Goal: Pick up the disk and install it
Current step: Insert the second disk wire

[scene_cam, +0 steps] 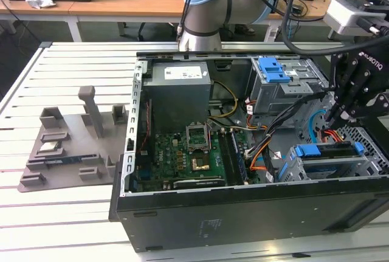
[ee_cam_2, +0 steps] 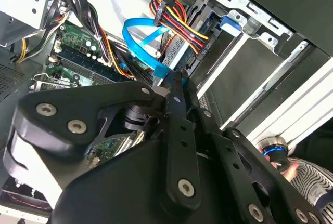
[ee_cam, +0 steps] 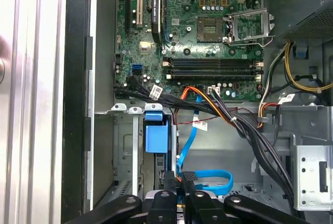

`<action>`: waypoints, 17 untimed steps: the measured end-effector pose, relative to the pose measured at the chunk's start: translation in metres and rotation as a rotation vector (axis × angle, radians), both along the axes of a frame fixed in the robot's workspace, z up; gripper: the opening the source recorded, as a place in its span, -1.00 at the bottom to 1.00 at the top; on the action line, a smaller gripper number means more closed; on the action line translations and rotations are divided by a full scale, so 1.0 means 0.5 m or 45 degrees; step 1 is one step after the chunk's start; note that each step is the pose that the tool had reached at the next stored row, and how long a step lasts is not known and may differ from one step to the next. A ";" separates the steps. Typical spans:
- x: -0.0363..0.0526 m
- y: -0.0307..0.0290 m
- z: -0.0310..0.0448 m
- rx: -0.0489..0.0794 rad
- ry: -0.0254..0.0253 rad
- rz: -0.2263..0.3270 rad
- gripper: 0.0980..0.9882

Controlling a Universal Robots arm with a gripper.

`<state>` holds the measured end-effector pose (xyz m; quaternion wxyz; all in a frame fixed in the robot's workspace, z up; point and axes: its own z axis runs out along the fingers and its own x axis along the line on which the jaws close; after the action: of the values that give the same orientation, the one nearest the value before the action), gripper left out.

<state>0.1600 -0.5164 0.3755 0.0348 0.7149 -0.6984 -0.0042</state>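
my end effector [scene_cam: 338, 116] sits at the right of the exterior frame, over the open case [scene_cam: 243, 213], its fingers [ee_cam_2: 177, 125] closed on what is most likely a flat blue cable. in both wrist views the closed tips sit in the lower middle of the frame, at the flat blue cable [ee_cam: 208, 177].

the disk [scene_cam: 331, 158] lies in the drive cage [scene_cam: 316, 171] at the lower right of the exterior frame, just below my end effector, its blue frame showing at both ends. in the first wrist view a blue piece [ee_cam: 156, 133] sits in the cage just above my fingertips.

the motherboard [scene_cam: 182, 158] fills the case's middle. the case rests on a slatted worktop [scene_cam: 67, 213], with a grey fixture [scene_cam: 73, 146] at the left of the exterior frame.
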 end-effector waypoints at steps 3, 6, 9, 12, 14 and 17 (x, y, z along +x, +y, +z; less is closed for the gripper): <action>0.000 -0.009 -0.001 -0.011 -0.0001 0.000 -0.86; 0.000 -0.023 -0.011 -0.016 0.0006 0.003 -0.86; 0.000 -0.026 -0.021 -0.017 0.0016 0.020 -0.86; 0.003 -0.026 -0.033 -0.021 0.0015 0.060 -0.86; 0.004 -0.026 -0.040 -0.024 0.0015 0.066 -0.86; 0.004 -0.026 -0.051 -0.024 0.0015 0.066 -0.86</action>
<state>0.1619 -0.5293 0.3500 0.0420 0.7325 -0.6795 0.0028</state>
